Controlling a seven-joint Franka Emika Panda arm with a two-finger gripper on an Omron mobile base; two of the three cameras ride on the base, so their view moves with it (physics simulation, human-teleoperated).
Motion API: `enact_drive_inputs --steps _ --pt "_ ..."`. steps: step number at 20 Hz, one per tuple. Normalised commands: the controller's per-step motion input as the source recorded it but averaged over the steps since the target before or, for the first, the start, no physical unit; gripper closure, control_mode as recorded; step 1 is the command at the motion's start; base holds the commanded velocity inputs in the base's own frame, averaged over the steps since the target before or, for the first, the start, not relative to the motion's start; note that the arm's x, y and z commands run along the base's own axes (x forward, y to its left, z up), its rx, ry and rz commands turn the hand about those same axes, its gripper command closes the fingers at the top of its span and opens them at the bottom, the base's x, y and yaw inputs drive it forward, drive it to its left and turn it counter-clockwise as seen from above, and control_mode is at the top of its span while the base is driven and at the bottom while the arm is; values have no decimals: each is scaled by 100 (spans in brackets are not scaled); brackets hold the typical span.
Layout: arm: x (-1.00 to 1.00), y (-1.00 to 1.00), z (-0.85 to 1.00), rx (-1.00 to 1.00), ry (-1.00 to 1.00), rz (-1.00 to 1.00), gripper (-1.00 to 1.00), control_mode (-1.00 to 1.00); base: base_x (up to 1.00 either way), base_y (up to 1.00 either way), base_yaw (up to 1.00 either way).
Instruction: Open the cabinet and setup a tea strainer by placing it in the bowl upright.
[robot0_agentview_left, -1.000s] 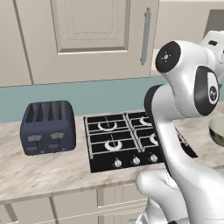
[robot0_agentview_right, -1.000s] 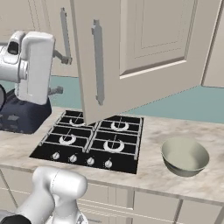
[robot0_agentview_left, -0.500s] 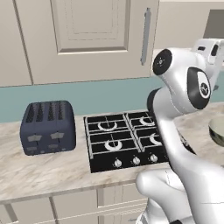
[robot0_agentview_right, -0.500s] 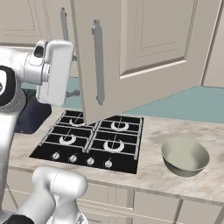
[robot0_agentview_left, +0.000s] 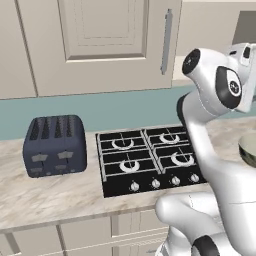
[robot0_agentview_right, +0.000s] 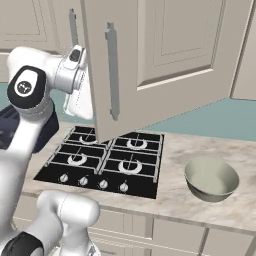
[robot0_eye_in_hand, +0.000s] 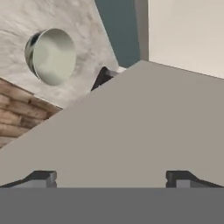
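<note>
The cabinet (robot0_agentview_right: 165, 60) door hangs ajar above the stove; the hand (robot0_eye_in_hand: 111, 177) gapes wide, empty, likely clearing the door.

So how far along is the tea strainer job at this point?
Done: the cabinet door is swung open over the stove. In hand: nothing; the gripper is open, close to the door's inner face. Left: fetching the strainer and standing it in the empty bowl on the counter.
</note>
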Motion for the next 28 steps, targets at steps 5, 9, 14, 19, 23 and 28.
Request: enact_drive_inputs --steps 5,9,14,19,23,28 --pt "-1 -92 0 0 10 -12 -100 -100 0 0 0" --pt "-13 -100 0 7 2 -4 -100 -100 0 0 0" --pt "-15 -100 0 15 0 0 -100 -100 0 0 0" --pt "0 -64 -1 11 3 8 -100 -100 0 0 0" --pt "0 -12 0 4 0 2 -100 -100 0 0 0" --pt "0 40 0 2 -7 0 -100 -100 0 0 0"
